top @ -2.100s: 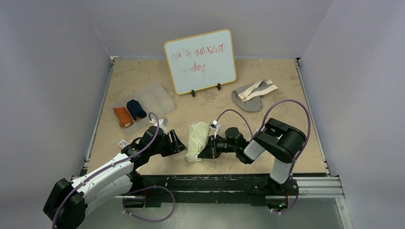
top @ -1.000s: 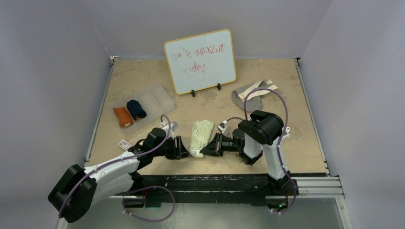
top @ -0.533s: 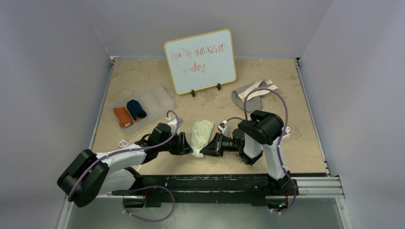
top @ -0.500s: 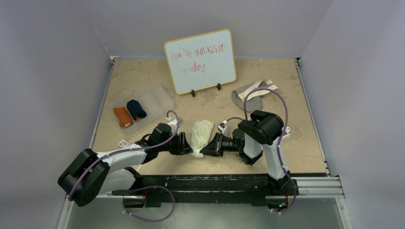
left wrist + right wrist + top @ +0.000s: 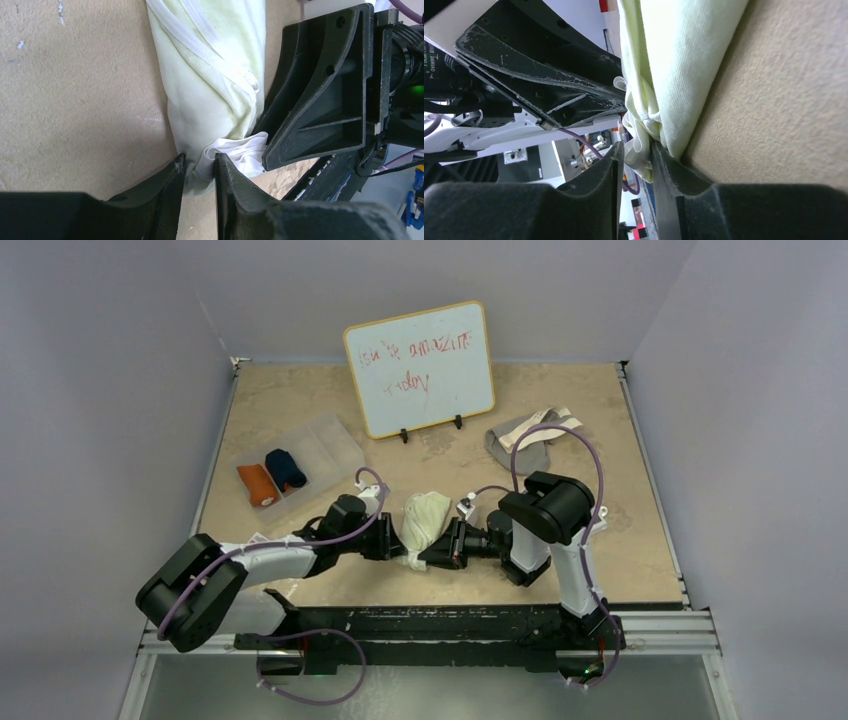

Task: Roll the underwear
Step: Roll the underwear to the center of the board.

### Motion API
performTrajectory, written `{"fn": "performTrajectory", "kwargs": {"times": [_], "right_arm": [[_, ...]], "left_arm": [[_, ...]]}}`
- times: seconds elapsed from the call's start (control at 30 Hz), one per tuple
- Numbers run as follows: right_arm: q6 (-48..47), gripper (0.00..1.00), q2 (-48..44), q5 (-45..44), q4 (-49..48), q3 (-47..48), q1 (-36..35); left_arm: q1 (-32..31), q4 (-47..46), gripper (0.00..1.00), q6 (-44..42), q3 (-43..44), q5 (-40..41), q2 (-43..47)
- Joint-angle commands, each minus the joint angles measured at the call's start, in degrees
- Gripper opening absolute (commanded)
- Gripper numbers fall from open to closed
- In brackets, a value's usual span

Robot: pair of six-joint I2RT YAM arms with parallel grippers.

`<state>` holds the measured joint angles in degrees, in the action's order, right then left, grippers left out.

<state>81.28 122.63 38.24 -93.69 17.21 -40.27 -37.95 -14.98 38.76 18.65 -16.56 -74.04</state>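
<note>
Top external gives you both arms stretched low over the desk (image 5: 300, 400), forearms angled inward. The left claw (image 5: 396, 540) and right claw (image 5: 424, 552) meet nose to nose at the near end of the pale cream underwear (image 5: 426, 514), a loose roll lying mid-desk. On your left wrist view, the fingers (image 5: 176, 175) are closing around a white bunch of that end. The right wrist view shows its fingers (image 5: 664, 165) parted at the same bunch. At the left, a clear tray (image 5: 332, 436) holds an orange roll (image 5: 257, 484) and a navy roll (image 5: 285, 468), side by side. The grey underwear (image 5: 525, 442) lies at the far right.
</note>
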Motion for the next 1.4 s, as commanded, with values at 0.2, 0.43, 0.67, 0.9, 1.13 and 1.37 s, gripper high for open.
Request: {"fn": "performTrajectory", "kwargs": {"times": [0.2, 0.43, 0.67, 0.9, 1.13, 1.37], "right_arm": [[-9.1, 0.38, -2.4, -2.0, -0.8, -5.3, -0.1], [-12.7, 0.42, -6.5, -2.4, 5.8, -4.9, -0.1], [-15.5, 0.46, -8.3, -2.8, 7.7, -5.1, -0.1], [-25.9, 0.55, -20.2, -4.8, 26.6, -2.6, 0.0], [-38.4, 0.69, -32.6, -8.0, 53.3, 4.6, 0.0], [-50.3, 0.73, -39.8, -12.6, 69.6, 10.0, 0.0]], "left_arm": [[-1.6, -0.7, 0.18, -1.2, 1.5, 0.9, -3.7], [-1.9, -2.5, 0.08, -1.0, 2.5, -0.8, -4.9], [-2.1, -2.1, 0.00, -1.1, 4.0, -2.9, -4.9], [-2.1, 3.0, 0.00, -0.7, 4.2, 1.5, -2.3], [-2.1, 5.4, 0.00, -0.2, 2.9, 4.2, 1.1], [-2.1, 11.5, 0.00, 1.0, 3.3, 8.0, 6.1]]}}
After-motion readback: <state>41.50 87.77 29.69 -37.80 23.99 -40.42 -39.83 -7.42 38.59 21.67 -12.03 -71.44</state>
